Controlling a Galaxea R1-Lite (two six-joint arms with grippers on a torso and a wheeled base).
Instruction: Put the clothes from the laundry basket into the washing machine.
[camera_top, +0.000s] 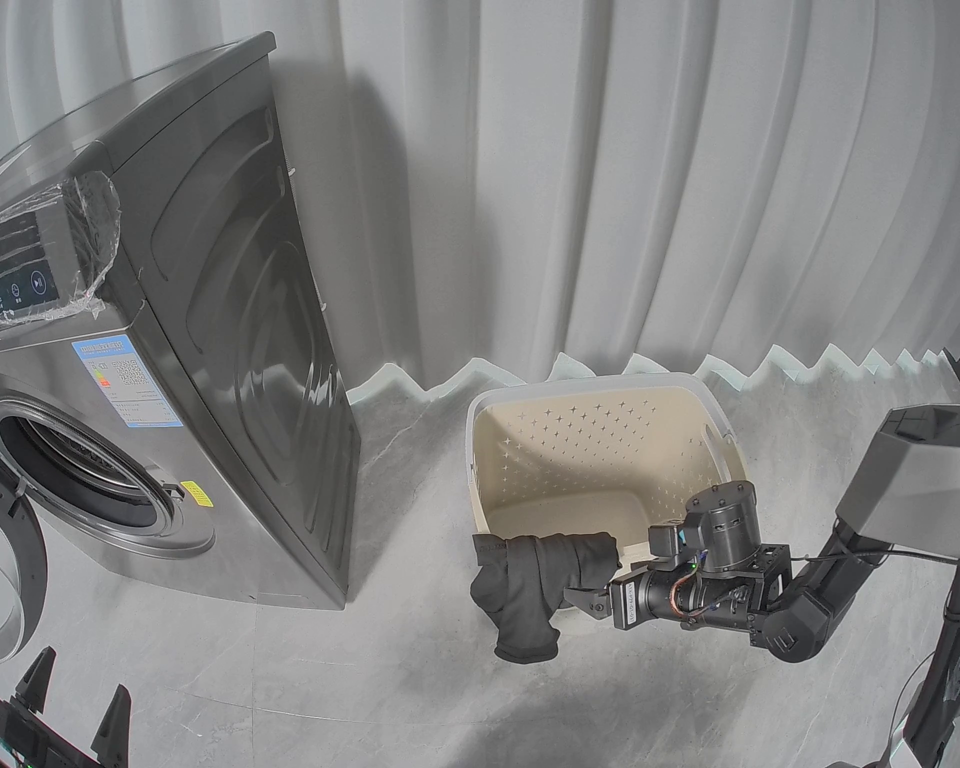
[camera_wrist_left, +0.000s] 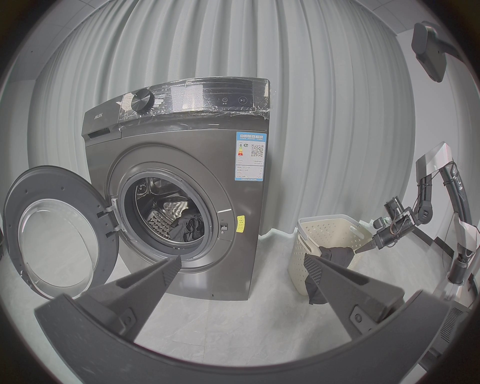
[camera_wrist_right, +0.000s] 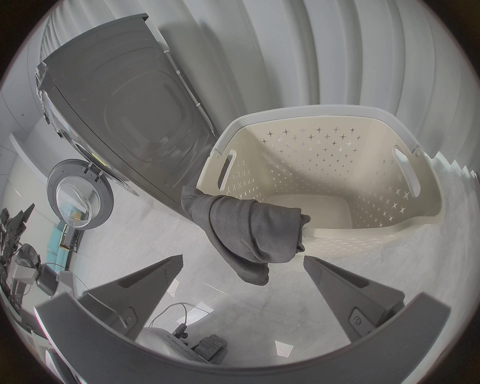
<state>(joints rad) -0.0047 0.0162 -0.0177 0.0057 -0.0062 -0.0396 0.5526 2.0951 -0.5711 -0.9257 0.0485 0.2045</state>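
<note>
**Q:** Quick, where's the cloth?
**A:** Dark grey garment (camera_top: 530, 590), slung over the rim of the laundry basket (camera_top: 600, 385) at the basket's 7 o'clock corner in the head view. Part lies on the rim. The rest hangs down outside toward the floor (camera_top: 400, 660). It's bunched and folded over itself.

**Q:** Your jaws?
**A:** Right jaws are apart, level with the garment, on its 3 o'clock side. In the right wrist view the cloth sits ahead of the gap, not clamped. In the head view one tip looks very near the fabric, but I can't tell if it touches. Left jaws are apart too, holding nothing, low at 7 o'clock of the head view, facing the washing machine (camera_top: 230, 300).

**Q:** Machine ready?
**A:** Door (camera_wrist_left: 55, 230) is swung open, and dark clothes (camera_wrist_left: 187, 227) lie in the drum. The machine stands at the basket's 9 o'clock.

**Q:** Handling?
**A:** My guess: light, soft, limp, not fragile. It should sag and swing once lifted. A thin pinch on one layer could slip or leave a tail dragging, and the rim might snag it.

**Q:** Where to grab?
**A:** I'd bite the thick bunched fold on top of the rim, several layers at once, deep in the jaws. Then I'd lift straight up before heading to 9 o'clock, so the hanging end clears the basket edge.
</note>
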